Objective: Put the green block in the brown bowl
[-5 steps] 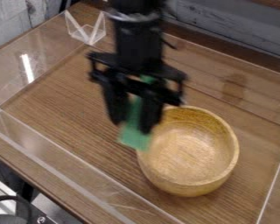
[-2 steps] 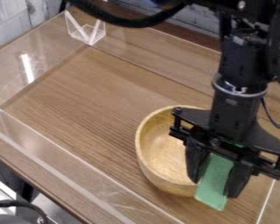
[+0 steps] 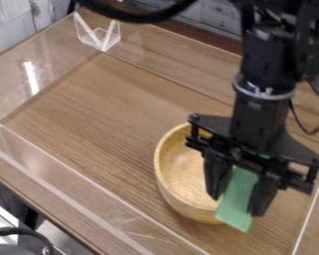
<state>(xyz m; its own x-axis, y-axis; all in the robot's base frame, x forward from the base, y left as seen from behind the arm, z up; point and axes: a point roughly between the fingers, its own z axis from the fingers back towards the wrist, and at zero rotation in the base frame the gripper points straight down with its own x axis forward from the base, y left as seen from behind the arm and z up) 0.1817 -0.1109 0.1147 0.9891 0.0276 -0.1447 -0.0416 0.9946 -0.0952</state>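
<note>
Camera view — claw [image 3: 242, 191] clamps the green block [image 3: 238, 207], hanging upright between its fingers over the brown bowl [image 3: 178, 171].

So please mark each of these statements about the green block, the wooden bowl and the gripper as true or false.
1. The gripper holds the flat bright green block. True.
2. The green block lies flat on the bottom of the bowl. False: it hangs between the fingers.
3. The round light-brown wooden bowl stands upright on the wooden table. True.
4. The bowl is full of blocks. False: what shows of its inside is bare.
</note>
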